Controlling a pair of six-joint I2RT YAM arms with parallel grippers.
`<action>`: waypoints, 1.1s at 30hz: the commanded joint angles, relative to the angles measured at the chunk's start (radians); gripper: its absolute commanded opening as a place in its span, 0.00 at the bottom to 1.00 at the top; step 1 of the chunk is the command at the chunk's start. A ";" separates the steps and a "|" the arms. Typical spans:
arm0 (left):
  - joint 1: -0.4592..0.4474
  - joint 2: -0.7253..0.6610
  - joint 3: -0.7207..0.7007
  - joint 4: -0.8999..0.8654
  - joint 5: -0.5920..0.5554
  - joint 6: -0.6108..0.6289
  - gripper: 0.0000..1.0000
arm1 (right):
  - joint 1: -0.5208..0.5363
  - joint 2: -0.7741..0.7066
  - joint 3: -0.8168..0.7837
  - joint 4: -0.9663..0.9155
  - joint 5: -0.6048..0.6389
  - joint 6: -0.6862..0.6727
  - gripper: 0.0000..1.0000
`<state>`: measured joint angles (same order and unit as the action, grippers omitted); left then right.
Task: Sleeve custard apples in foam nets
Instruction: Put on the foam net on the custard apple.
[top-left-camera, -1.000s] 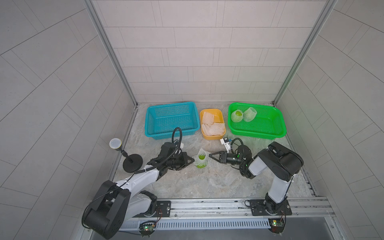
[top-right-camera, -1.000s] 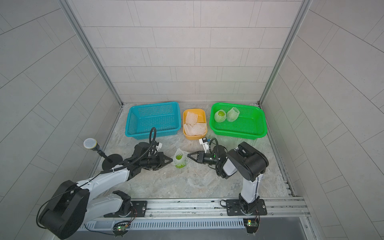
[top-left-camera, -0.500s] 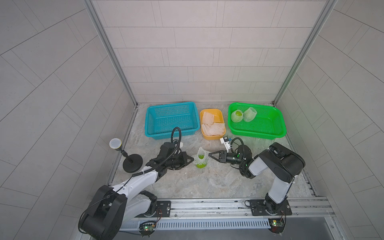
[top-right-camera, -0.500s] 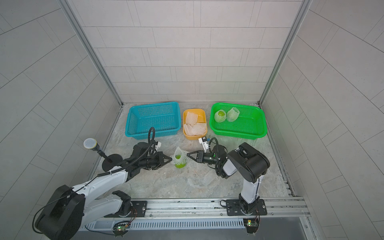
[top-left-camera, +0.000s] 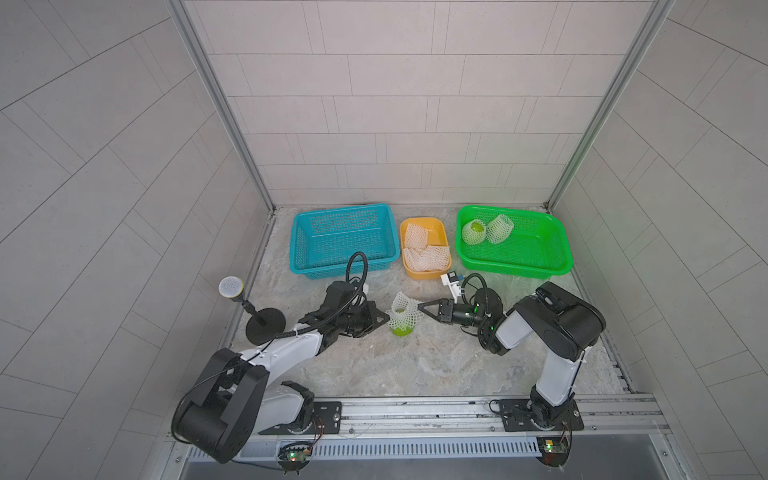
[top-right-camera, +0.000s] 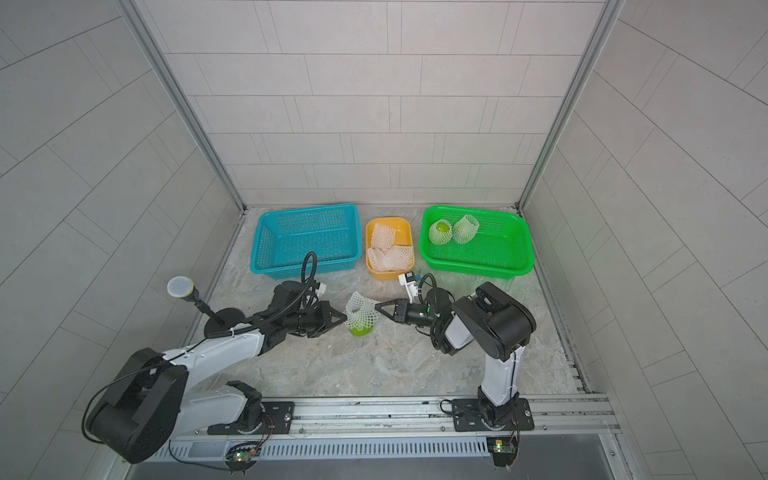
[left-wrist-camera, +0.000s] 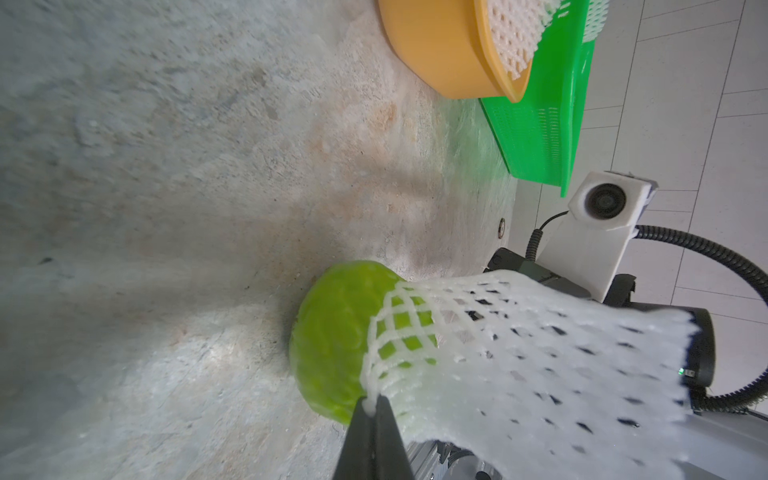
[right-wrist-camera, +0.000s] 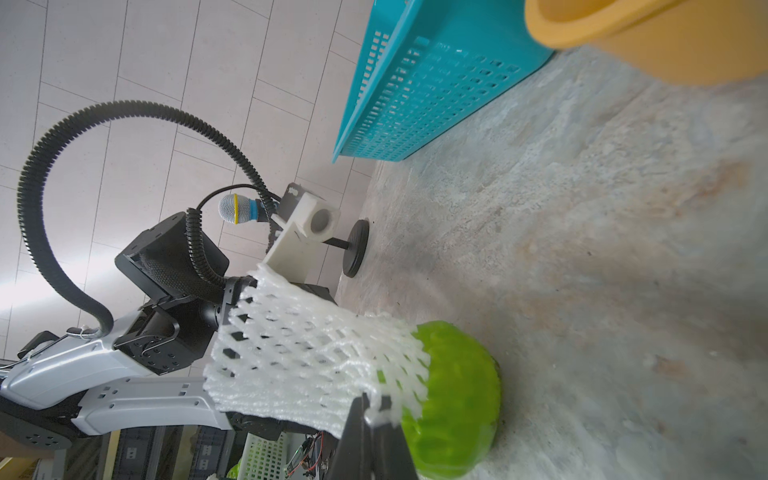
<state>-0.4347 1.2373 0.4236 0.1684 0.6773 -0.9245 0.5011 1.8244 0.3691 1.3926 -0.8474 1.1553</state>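
A green custard apple (top-left-camera: 401, 330) (top-right-camera: 360, 329) sits on the table between my two arms. A white foam net (top-left-camera: 404, 311) (top-right-camera: 360, 308) covers its upper part and stands up above it; the lower part is bare. From the left, my left gripper (top-left-camera: 386, 320) (left-wrist-camera: 371, 405) is shut on the net's lower rim. My right gripper (top-left-camera: 420, 306) (right-wrist-camera: 376, 409) is shut on the opposite rim. Both wrist views show the custard apple (left-wrist-camera: 332, 332) (right-wrist-camera: 457, 386) half out of the foam net (left-wrist-camera: 519, 353) (right-wrist-camera: 311, 353). Two netted custard apples (top-left-camera: 473, 231) (top-left-camera: 500, 228) lie in the green basket (top-left-camera: 519, 270).
A yellow tub (top-left-camera: 419, 275) behind the apple holds spare foam nets (top-left-camera: 424, 251). A blue basket (top-left-camera: 340, 208) stands at the back left. A microphone (top-left-camera: 232, 287) on a black stand sits at the left edge, close to my left arm.
My left arm's rear links have shifted slightly. Both grippers, the net and the apple stay about where they were.
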 joint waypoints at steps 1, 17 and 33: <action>-0.002 -0.022 -0.017 0.017 0.022 -0.002 0.03 | -0.002 0.007 -0.023 0.034 -0.009 -0.015 0.02; -0.001 -0.047 -0.059 -0.055 0.027 0.016 0.03 | 0.020 0.037 -0.061 0.034 -0.027 -0.034 0.02; -0.002 0.007 -0.026 -0.037 -0.023 0.019 0.06 | 0.013 0.084 0.002 0.032 -0.002 0.003 0.03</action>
<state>-0.4347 1.2320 0.3721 0.1360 0.6765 -0.9230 0.5163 1.8912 0.3553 1.3945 -0.8562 1.1366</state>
